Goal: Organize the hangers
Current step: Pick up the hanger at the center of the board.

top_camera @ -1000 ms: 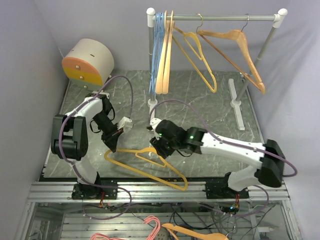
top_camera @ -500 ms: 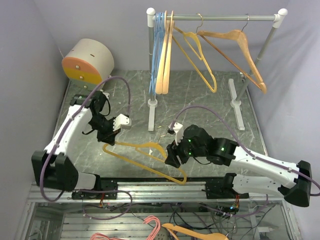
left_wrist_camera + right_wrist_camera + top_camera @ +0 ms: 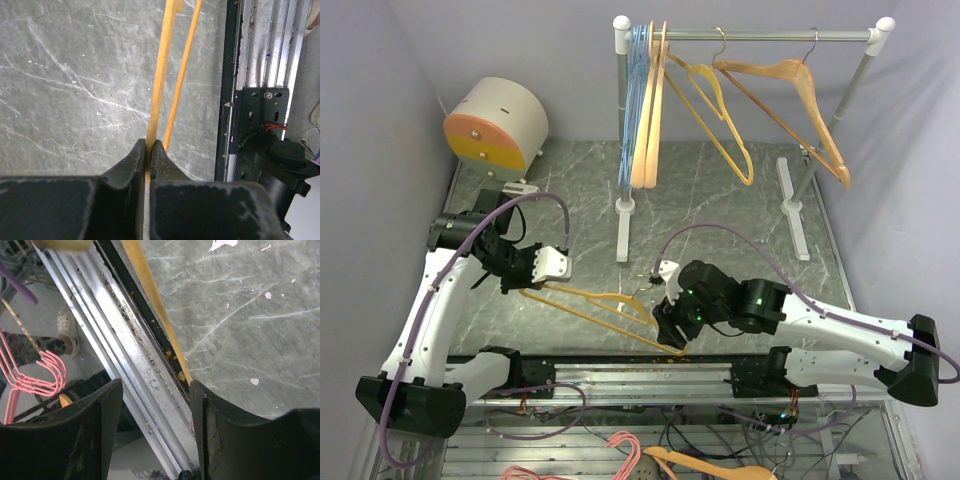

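1. Hangers are mostly hung already on the rack at the far side. Blue wire hangers are bunched at the left end of the rail, orange hangers are hung just beside them, and two more are spread toward the right.
2. One loose orange hanger is not yet on the rack. It is held in the left gripper at the near edge, between the two arms.
3. Left gripper: jaws are pressed together on the loose hanger's thick bar, at its left end.
4. Right gripper: fingers are spread and nothing is gripped. The hanger's bar is seen just ahead of the gap, along the table's near edge by the frame rail.
5. Whether the loose hanger is touching the table cannot be told.
6. Progress is judged late-stage. The loose hanger remains to be lifted, hooked over the rail and set with the matching orange ones.
7. The spread pair on the right may also need to be regrouped; this cannot be settled from the task wording.
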Robot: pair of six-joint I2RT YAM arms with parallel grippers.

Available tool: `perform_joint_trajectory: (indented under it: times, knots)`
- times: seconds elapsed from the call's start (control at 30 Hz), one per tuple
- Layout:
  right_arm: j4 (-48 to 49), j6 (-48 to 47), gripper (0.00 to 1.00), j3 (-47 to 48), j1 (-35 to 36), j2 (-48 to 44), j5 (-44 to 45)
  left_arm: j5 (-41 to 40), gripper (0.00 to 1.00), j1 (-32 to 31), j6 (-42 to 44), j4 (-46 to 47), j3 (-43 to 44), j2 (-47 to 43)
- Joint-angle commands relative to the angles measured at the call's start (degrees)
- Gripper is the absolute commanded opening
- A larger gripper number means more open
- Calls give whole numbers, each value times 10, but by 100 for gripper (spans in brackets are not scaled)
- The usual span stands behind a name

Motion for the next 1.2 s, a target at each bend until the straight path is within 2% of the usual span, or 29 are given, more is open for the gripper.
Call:
perform_joint_trajectory:
  times: [0.0,0.1,0.17,0.27,0.33,0.43,0.53,0.6,0.7,0.93,1.17]
  knots:
    - [5,-24,56,-1,7,-19,-8,16,7,-2,25,7,22,-6]
    - [61,-35,59,-27,7,-64,-11,15,7,-1,32,7,25,2]
    - [86,-76,59,-24,7,-80,19,14,7,-1,33,7,28,11]
    - [49,-143,59,34,7,-36,75,16,7,-1,33,7,29,19]
    - [31,-182,59,45,7,-10,83,17,7,-1,35,8,29,22]
    - [31,-229,58,18,6,-4,53,18,7,-1,37,8,29,26]
    - [70,-273,56,-31,0,-40,10,20,7,-1,36,8,25,29]
    - [74,-283,57,-40,-5,-63,22,25,7,-1,35,8,23,29]
    - [71,-319,58,-46,-22,-73,-20,30,7,-1,41,8,19,27]
    - [-13,-459,57,-23,-91,43,-159,44,7,-1,45,8,37,39]
    - [-41,-493,56,-6,-94,107,-210,43,7,-1,52,8,35,42]
